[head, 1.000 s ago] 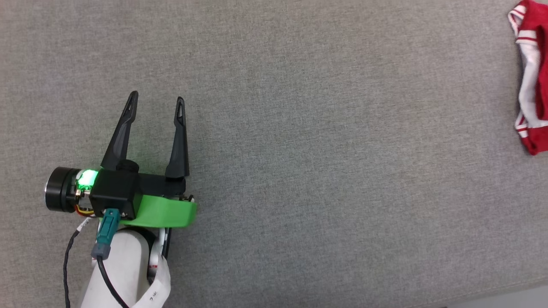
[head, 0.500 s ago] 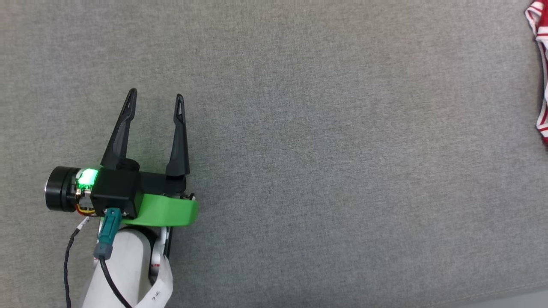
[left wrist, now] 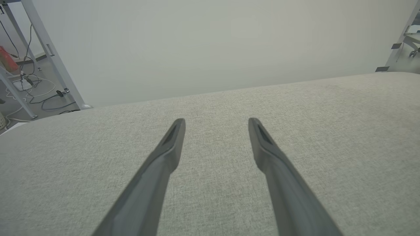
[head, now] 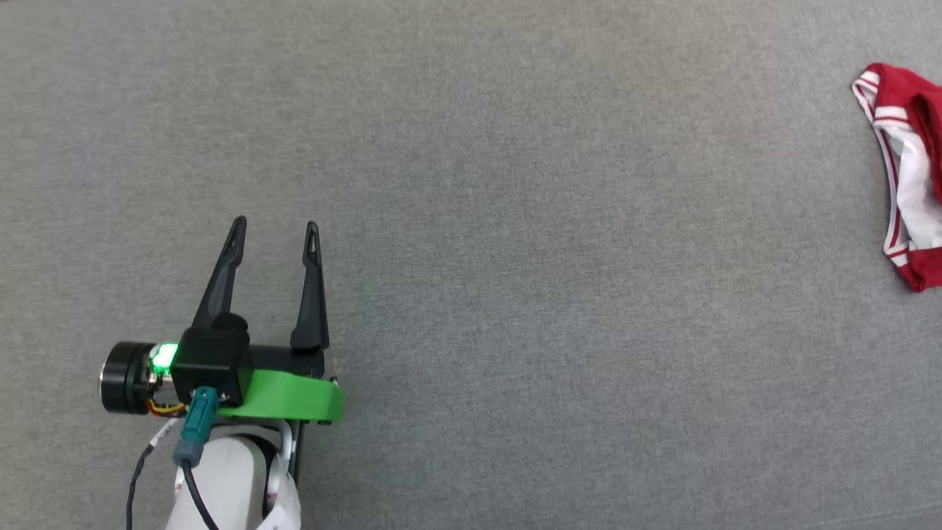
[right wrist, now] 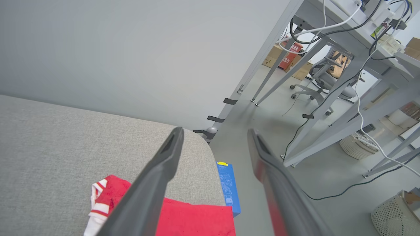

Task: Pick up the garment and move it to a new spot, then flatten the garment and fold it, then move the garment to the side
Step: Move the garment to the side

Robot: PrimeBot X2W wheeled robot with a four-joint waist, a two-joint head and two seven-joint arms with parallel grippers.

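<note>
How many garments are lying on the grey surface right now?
1. The garment lies at the right edge of the grey surface, near its rounded corner. The head view cuts part of it off, so anything beyond that edge could be hidden.

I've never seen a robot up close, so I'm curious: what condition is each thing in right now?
Garment: lying on the grey surface near its corner, not held.
Left end effector: open, empty, over bare surface.
Right end effector: open, empty, garment below it.
Green light: lit.
</note>
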